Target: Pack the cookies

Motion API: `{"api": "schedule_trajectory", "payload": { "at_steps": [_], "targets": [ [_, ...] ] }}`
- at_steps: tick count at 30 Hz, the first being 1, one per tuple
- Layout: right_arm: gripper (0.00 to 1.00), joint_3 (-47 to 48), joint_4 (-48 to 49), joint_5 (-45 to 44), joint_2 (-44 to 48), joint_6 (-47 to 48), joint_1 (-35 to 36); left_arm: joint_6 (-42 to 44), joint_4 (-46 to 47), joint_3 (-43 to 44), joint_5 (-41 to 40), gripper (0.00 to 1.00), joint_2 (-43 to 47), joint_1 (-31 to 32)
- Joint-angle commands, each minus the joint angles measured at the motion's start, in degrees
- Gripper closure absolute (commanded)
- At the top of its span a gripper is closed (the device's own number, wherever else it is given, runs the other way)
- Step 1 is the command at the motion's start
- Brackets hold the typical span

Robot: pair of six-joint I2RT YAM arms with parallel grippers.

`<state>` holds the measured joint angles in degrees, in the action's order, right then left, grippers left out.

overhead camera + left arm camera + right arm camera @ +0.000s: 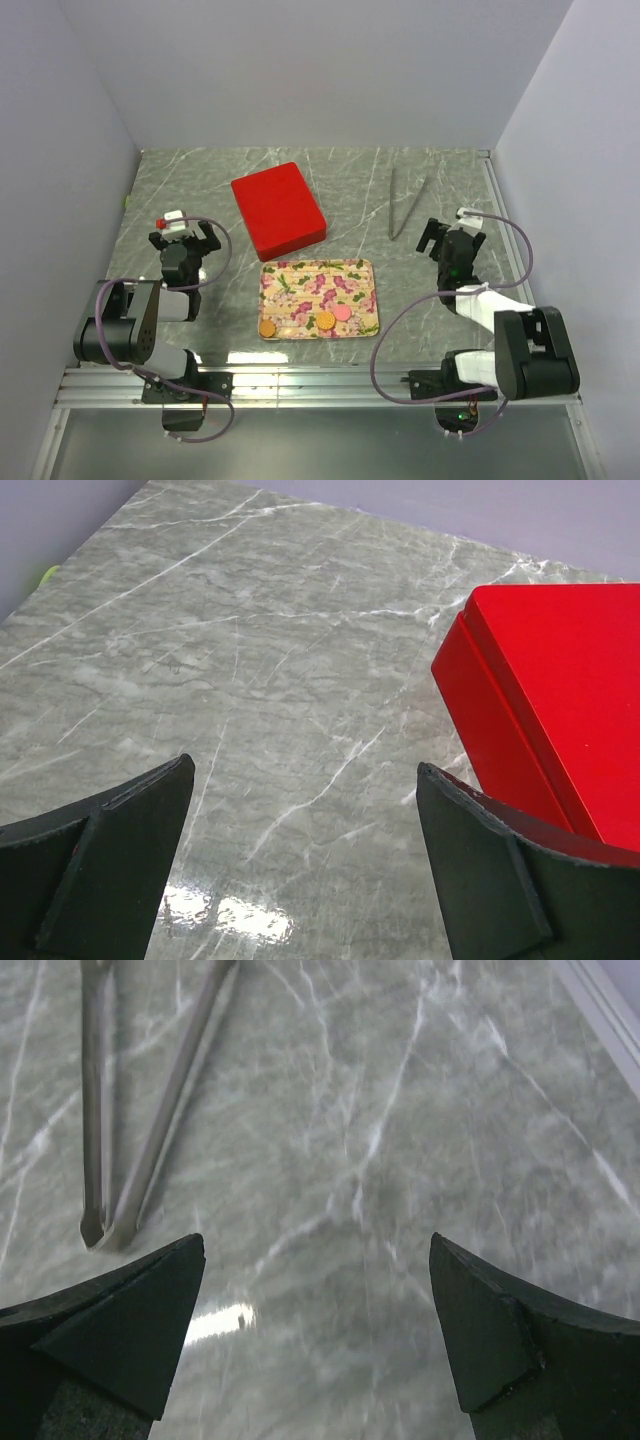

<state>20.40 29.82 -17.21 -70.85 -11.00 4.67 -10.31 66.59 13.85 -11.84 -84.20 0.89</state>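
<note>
Both empty, left gripper (305, 780) and right gripper (317, 1250) wide open, grey marbled table (200, 180), plain pale walls (300, 70)

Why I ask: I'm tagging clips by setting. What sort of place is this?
Probably a robot test cell: plain walls box in a marble-look tabletop, left arm and right arm bolted to a metal rail, with props: floral tray, red box, tongs.
</note>
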Motion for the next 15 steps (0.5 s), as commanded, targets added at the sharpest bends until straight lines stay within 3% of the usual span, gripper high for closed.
{"api": "schedule_trajectory", "payload": {
  "at_steps": [1, 3, 7, 8, 9, 10, 12, 13, 15],
  "targets": [
    [0.0, 1.8, 16.5, -1.3, -3.4, 1.5, -0.5, 0.0, 3.5, 0.0, 0.9, 0.01, 0.6, -0.2],
    [0.0, 1.6, 16.1, -1.2, -3.4, 1.9, -1.0, 0.0, 3.0, 0.1, 0.9, 0.01, 0.6, -0.1],
    [0.0, -5.4, 26.3, 5.7, -2.0, 5.5, -1.1, 0.0, 3.5, 0.0, 0.9, 0.0, 0.6, -0.2],
    [0.0, -8.6, 41.3, 7.4, -3.0, 6.6, -0.9, -0.1, 3.1, 0.2, 0.9, 0.01, 0.7, -0.2],
    [0.0, -13.0, 44.4, 4.8, -3.2, 6.4, -0.4, 0.0, 3.3, 0.1, 0.9, 0.01, 0.6, -0.1],
    [0.0, -12.4, 40.3, 3.8, -1.8, 4.3, -0.5, 0.0, 3.4, 0.1, 0.8, 0.01, 0.5, -0.1],
    [0.0, -10.1, 41.2, 0.9, -4.0, 5.3, 0.2, 0.0, 3.3, 0.1, 0.9, 0.01, 0.5, -0.1],
    [0.0, -7.9, 33.1, 1.4, -3.2, 4.2, 0.1, 0.0, 3.3, 0.1, 0.9, 0.01, 0.6, -0.1],
    [0.0, -8.8, 37.4, 1.5, -4.0, 5.6, 0.3, 0.0, 3.4, 0.1, 0.9, 0.01, 0.5, -0.1]
  ]
}}
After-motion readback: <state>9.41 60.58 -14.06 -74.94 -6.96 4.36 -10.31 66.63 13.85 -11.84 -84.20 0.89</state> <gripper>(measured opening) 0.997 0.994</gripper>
